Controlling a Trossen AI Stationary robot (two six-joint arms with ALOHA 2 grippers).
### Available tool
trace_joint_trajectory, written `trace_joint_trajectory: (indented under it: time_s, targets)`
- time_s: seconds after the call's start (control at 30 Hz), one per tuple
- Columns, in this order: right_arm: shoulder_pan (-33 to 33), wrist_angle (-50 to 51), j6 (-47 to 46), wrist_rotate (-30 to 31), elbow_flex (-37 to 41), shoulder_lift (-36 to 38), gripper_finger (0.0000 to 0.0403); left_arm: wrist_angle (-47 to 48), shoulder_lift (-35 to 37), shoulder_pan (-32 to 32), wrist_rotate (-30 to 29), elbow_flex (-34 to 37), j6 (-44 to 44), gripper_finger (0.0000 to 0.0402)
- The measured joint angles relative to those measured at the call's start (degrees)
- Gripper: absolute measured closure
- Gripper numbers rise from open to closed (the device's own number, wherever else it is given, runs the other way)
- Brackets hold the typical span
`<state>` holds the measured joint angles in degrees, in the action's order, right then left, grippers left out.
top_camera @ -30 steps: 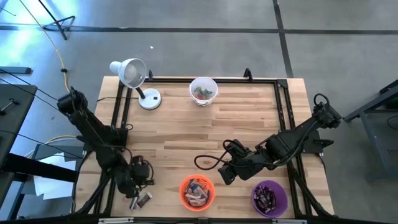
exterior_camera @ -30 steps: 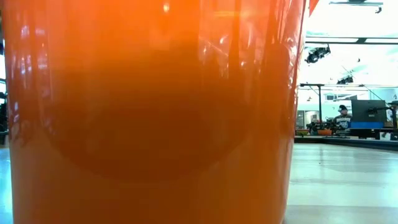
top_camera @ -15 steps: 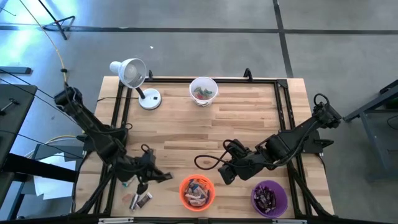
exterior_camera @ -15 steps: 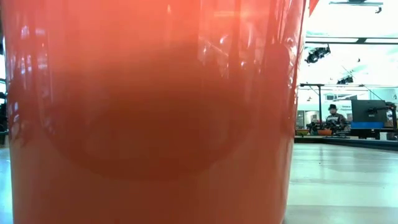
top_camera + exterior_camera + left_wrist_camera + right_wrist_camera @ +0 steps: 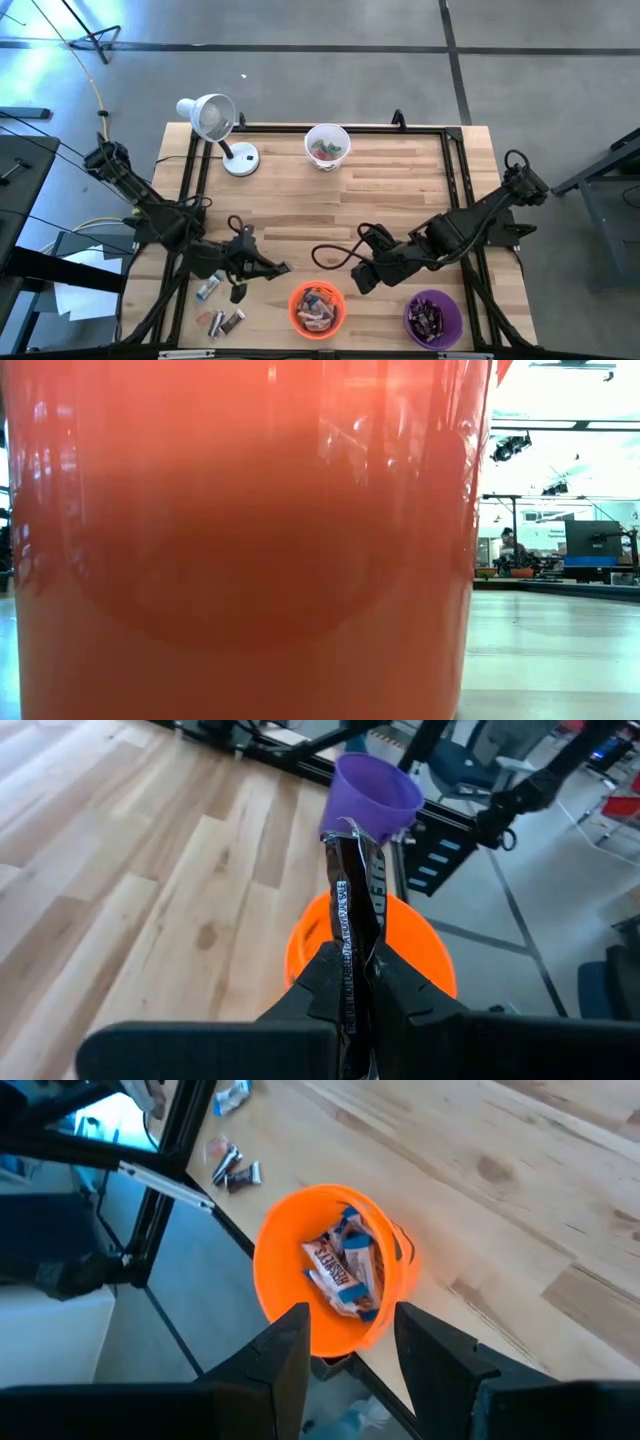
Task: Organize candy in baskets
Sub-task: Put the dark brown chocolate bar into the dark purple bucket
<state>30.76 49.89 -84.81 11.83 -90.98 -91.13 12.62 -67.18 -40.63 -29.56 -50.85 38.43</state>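
Candy bar: dark-wrapped bar (image 5: 352, 935) clamped upright between the left gripper's (image 5: 350, 985) closed fingers, above the table, beside the orange basket.
Loose candy: blue-silver piece (image 5: 208, 290) and three more pieces (image 5: 225, 322) lie on the table's front left part.
Orange basket: (image 5: 296, 297) at the front edge, holds blue-silver and other bars; its wall fills the low view (image 5: 240, 540).
Purple basket: (image 5: 452, 305) front right, dark bars inside.
White basket: (image 5: 327, 132) at the far edge, some candy inside.
Left gripper: just left of the orange basket (image 5: 283, 268).
Right gripper: (image 5: 347, 1342) fingers apart, empty, to the right of the orange basket.
Lamp: white desk lamp (image 5: 213, 118) at the far left corner.
Table: light wood (image 5: 400, 190).
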Motion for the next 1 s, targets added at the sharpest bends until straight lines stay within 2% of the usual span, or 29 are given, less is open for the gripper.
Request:
trace_joint_trajectory:
  time_s: [0.3,0.67,1.0]
  targets:
    - [-1.2,-0.9,-0.2,1.5,0.0,0.0,0.0261,0.0,0.0,2.2,0.7,0.0,-3.1,0.0391]
    - [-1.5,-0.9,-0.2,2.5,0.0,0.0,0.0261,-0.1,0.0,3.7,3.5,0.0,-2.7,0.0389]
    - [-2.8,-1.0,-0.2,4.2,0.0,0.0,0.0261,-0.1,0.0,3.9,3.5,0.0,-2.7,0.0389]
